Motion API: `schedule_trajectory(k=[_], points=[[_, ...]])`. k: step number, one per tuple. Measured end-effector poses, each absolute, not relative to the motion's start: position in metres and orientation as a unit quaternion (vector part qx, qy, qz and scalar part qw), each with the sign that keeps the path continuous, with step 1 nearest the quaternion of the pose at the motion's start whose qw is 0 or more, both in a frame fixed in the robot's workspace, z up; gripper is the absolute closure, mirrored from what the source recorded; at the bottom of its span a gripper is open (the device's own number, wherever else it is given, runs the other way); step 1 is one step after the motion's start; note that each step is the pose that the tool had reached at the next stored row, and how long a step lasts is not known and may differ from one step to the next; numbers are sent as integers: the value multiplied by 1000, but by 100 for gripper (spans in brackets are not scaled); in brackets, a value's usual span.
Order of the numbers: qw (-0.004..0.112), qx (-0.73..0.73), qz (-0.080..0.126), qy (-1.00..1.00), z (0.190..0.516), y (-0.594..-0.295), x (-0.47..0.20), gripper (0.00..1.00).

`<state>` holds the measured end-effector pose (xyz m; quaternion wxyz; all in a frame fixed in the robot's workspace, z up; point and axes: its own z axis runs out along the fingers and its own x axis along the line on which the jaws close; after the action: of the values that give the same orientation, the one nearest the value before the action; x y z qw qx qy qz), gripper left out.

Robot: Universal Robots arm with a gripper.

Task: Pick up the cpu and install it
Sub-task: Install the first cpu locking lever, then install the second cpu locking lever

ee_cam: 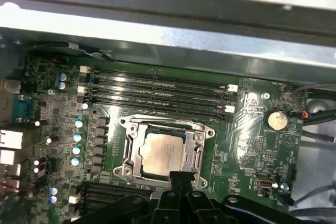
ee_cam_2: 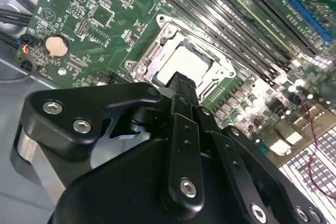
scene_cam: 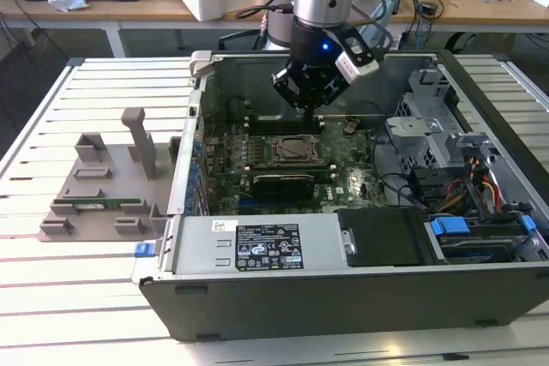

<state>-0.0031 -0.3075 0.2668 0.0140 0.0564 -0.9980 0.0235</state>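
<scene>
In both wrist views the gripper (ee_cam_2: pixel 181 85) (ee_cam: pixel 180 178) hides the near edge of the cpu (ee_cam_2: pixel 185 62) (ee_cam: pixel 164 151); the fingertips themselves can be made out.

Open computer case (scene_cam: pixel 343 293), grey fixture tray (scene_cam: pixel 103 182)

What I can count from up here

I have one claw (scene_cam: pixel 310 102). I count one open computer case (scene_cam: pixel 343 297) on one worktop (scene_cam: pixel 77 297), and one green board (ee_cam: pixel 247 129) inside it. The board has one cpu (ee_cam: pixel 164 146), sitting in one metal socket frame (ee_cam: pixel 131 145). In the first wrist view I count four long memory slots (ee_cam: pixel 157 94) in a row beside the socket, and one round silver battery (ee_cam: pixel 275 119). On the worktop beside the case I count one grey holder tray (scene_cam: pixel 94 203). Inside the case I count two blue tabs (scene_cam: pixel 449 227).
</scene>
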Motion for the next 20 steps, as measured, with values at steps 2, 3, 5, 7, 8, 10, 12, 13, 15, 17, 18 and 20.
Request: schedule_trajectory(k=[2,3,5,7,8,10,12,13,15,17,18,20], points=[[14,56,24,-998,271,-308,-3,89],[14,56,24,-998,272,-308,-3,89],[14,56,23,-998,272,-308,-3,89],[14,56,23,-998,272,-308,-3,89],[14,56,23,-998,272,-308,-3,89],[14,56,23,-998,272,-308,-3,89],[14,56,23,-998,272,-308,-3,89],[14,56,23,-998,272,-308,-3,89],[14,56,23,-998,272,-308,-3,89],[14,56,23,-998,272,-308,-3,89],[14,56,23,-998,272,-308,-3,89],[14,57,15,-998,272,-311,-3,89]])
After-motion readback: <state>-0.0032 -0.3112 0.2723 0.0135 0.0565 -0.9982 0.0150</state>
